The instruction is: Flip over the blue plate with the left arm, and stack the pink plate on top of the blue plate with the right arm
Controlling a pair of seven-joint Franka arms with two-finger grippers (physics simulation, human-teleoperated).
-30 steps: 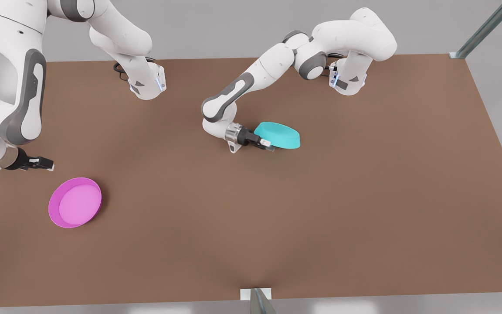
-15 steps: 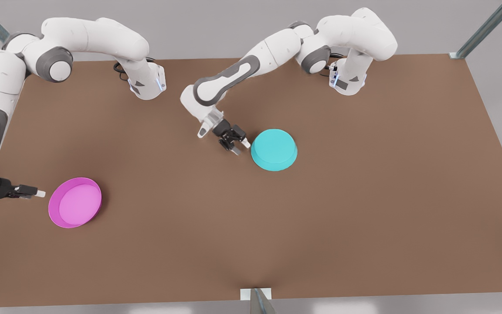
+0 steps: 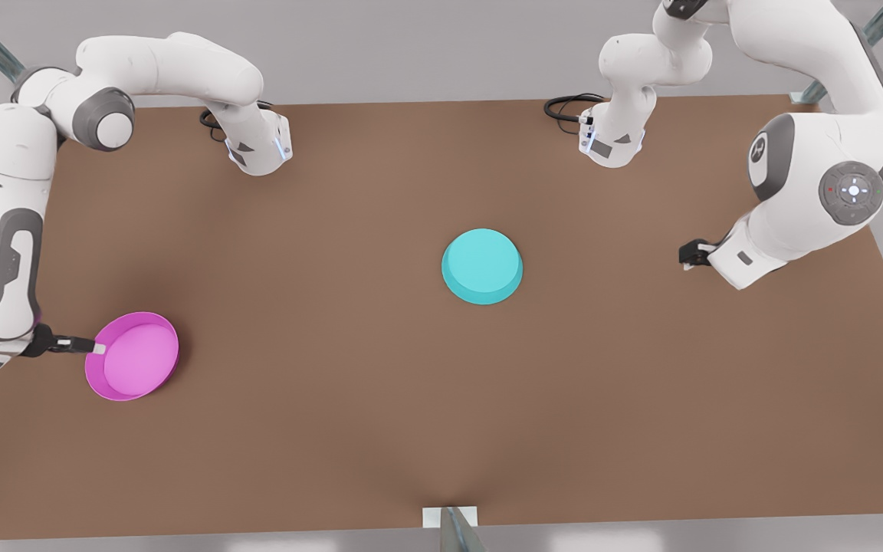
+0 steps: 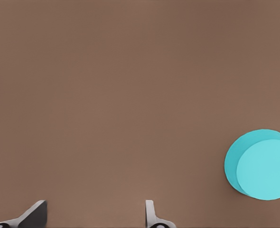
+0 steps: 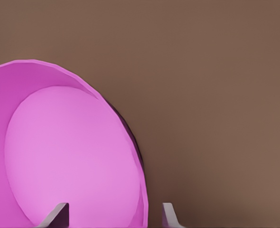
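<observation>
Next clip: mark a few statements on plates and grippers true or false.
1. The blue plate lies upside down on the table. True.
2. The pink plate sits on the blue plate. False: they lie far apart.
3. The right gripper is at the pink plate's rim, fingers open. True.
4. The left gripper grips the blue plate. False: it is open and well clear of it.

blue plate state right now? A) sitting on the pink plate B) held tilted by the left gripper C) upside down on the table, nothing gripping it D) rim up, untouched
C: the blue plate lies base up on the table, with the left gripper away from it, fingers open.
</observation>
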